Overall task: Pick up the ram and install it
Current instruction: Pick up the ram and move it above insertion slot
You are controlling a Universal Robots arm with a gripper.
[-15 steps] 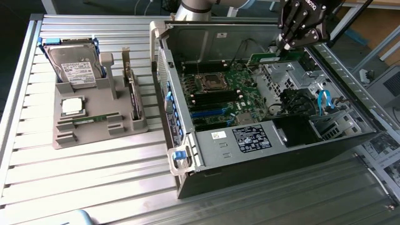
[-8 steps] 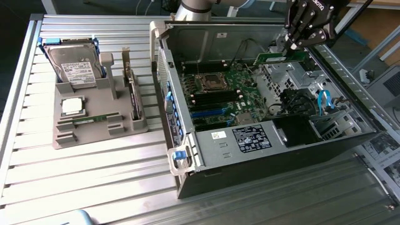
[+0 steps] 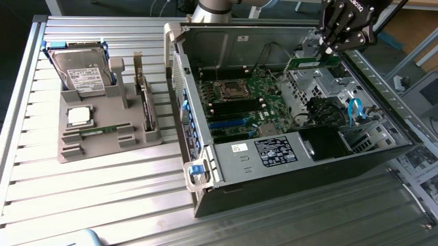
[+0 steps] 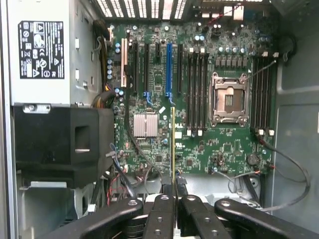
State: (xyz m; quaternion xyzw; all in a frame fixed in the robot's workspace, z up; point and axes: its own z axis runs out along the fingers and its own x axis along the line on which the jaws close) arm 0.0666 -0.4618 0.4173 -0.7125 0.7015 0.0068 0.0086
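Observation:
My gripper (image 3: 330, 51) hangs over the far right corner of the open computer case (image 3: 205, 174) and is shut on the ram (image 3: 311, 62), a narrow green stick that juts out toward the exterior view's left. In the wrist view the ram (image 4: 173, 144) shows edge-on as a thin strip held between the black fingertips of the gripper (image 4: 173, 185). It hovers above the green motherboard (image 4: 164, 74), apart from it. Long black memory slots (image 4: 197, 89) lie beside the empty processor socket (image 4: 229, 99), and more slots (image 4: 263, 94) lie on the socket's other side.
A grey holder tray (image 3: 102, 146) on the exterior view's left carries a hard drive (image 3: 82, 72), a silver processor chip (image 3: 79, 115) and a small green board (image 3: 96, 131). Inside the case are the power supply (image 3: 274, 151), a black shroud (image 4: 65, 144) and loose cables (image 4: 294, 164).

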